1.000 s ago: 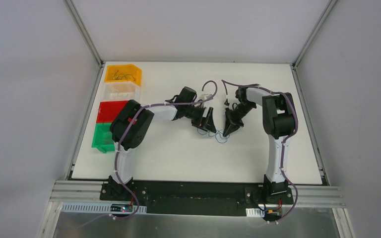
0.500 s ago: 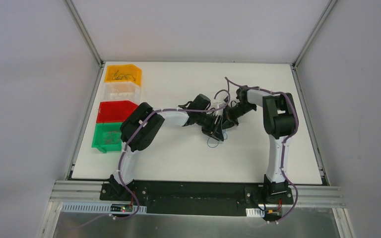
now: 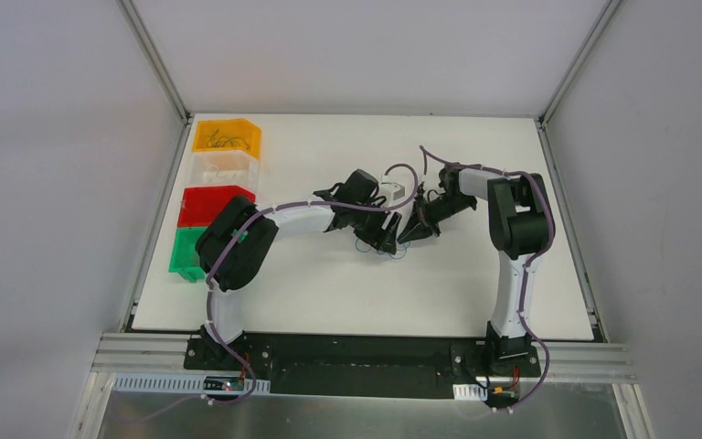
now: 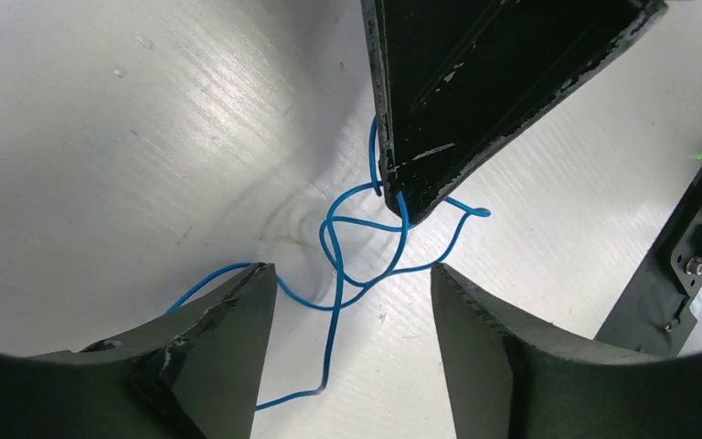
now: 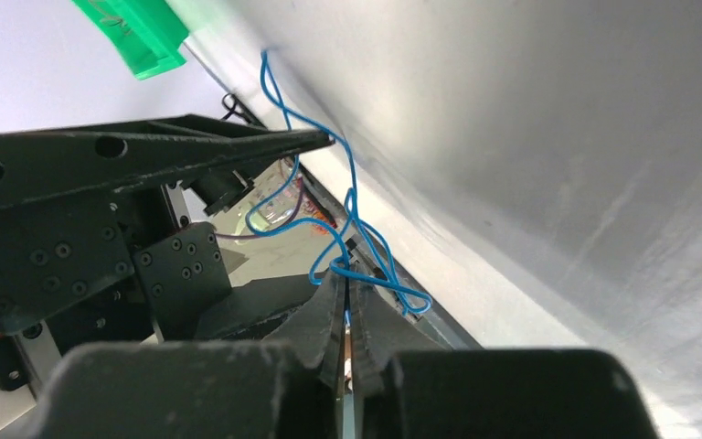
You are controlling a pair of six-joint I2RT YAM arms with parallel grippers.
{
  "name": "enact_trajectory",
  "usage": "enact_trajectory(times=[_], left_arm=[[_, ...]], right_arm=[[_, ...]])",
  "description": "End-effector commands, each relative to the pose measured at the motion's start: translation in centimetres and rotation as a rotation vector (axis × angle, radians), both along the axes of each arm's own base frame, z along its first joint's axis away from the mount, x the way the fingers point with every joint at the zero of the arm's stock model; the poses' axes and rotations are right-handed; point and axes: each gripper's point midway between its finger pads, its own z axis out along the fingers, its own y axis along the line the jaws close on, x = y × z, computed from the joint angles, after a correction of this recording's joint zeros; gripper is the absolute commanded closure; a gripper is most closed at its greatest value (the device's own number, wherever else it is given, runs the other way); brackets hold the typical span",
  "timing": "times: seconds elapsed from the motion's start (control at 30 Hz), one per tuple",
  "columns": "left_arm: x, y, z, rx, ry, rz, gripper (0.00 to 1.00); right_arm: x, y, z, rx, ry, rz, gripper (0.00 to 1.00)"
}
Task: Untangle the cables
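Observation:
A thin blue cable point(image 4: 335, 297) lies in loose tangled loops on the white table point(image 3: 329, 283); no red or purple wire lies with it. In the top view the cable point(image 3: 391, 254) sits under both grippers, mid-table. My right gripper point(image 5: 345, 279) is shut on a loop of the blue cable point(image 5: 335, 263). In the left wrist view it reaches in from the top and pins the tangle's middle. My left gripper point(image 4: 352, 269) is open and low over the table. Its two fingers straddle the lower loops, and one strand passes beside the left finger point(image 4: 228, 338). In the top view the two grippers nearly touch.
Four bins stand in a column at the table's left edge: orange point(image 3: 226, 137) with dark bits inside, clear point(image 3: 225, 166), red point(image 3: 208, 203) and green point(image 3: 192, 254). The green bin also shows in the right wrist view point(image 5: 137, 32). Metal rails frame the table.
The two grippers have closed in on each other over the tangle. The left arm swung right, then drew back slightly. The cable has shifted a little to the left.

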Motion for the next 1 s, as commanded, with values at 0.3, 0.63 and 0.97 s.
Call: enact_trajectory(times=[0.3, 0.63, 0.97], left_arm=[[-0.9, -2.1, 3.0, -0.049, -0.097, -0.012, 0.24], [0.7, -2.1, 2.1, 0.043, -0.18, 0.064, 0.24], [1.7, 1.0, 1.4, 0.208, -0.249, 0.11, 0.77]], right_arm=[[-1.3, 1.3, 0.4, 0.004, 0.094, -0.094, 1.0], [-1.9, 1.9, -0.6, -0.021, 0.126, -0.091, 1.0], [-2.2, 1.6, 0.0, -0.028, 0.11, -0.08, 0.83]])
